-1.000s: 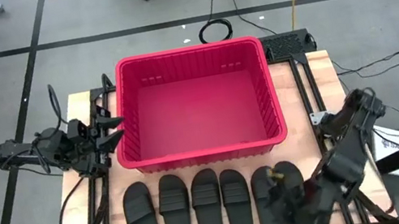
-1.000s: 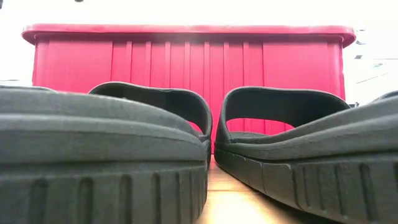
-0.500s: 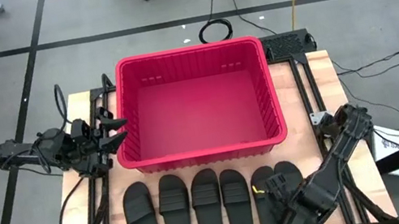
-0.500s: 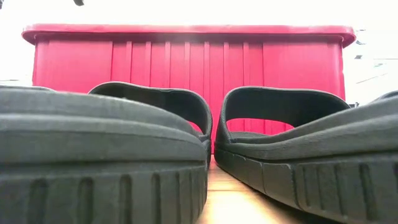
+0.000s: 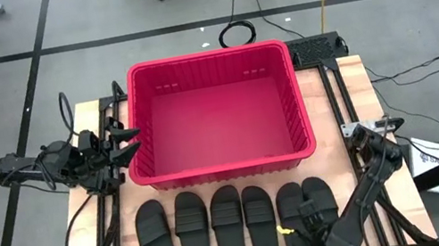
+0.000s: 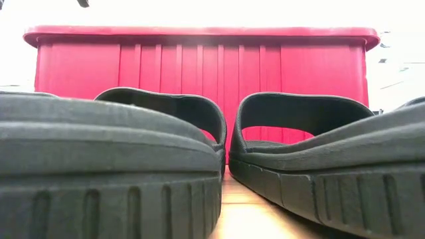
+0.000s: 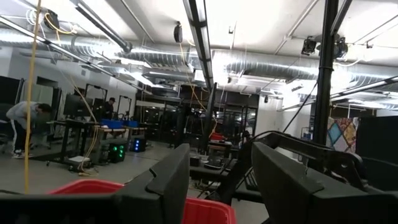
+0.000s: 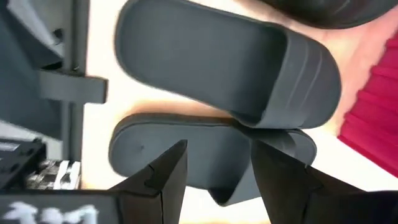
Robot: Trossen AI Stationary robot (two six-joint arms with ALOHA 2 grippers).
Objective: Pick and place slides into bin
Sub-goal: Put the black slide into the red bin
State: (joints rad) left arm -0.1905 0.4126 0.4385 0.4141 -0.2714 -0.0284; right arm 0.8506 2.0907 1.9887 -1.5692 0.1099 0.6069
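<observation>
**A:** 6 slides (image 5: 231,228) lie in a row along the near edge of the bench (image 5: 327,113), all of them apart from the bin (image 5: 216,114), which sits behind them with nothing inside that you can see. Your first pick looks like the rightmost pair, which overlap a little.

**B:** Where is my right end effector (image 5: 309,232) now?

**A:** Low over the heel end of those 2 slides, at the front right of the bench. Its fingers are spread, with nothing between them, and the wrist camera shows the lower of the 2 slides (image 8: 211,165) lying across the gap.

**B:** How do I take it cleanly?

**A:** Pick 1 slide only. I judge the risk is pinching both where they overlap, so centre the gap on a single sole edge or on the ribbed strap, then close. The rubber should flex, so grip well in from the rim. Lift clear of its neighbour before you swing toward the bin, and release only once you are above the rim.

**B:** And the arm's pose?

**A:** Your right arm is folded down and forward from its base at the right side, wrist pitched toward the bench. Your left end effector (image 5: 119,145) waits at the bin's left wall, fingers parted, pointing across the rim.
</observation>
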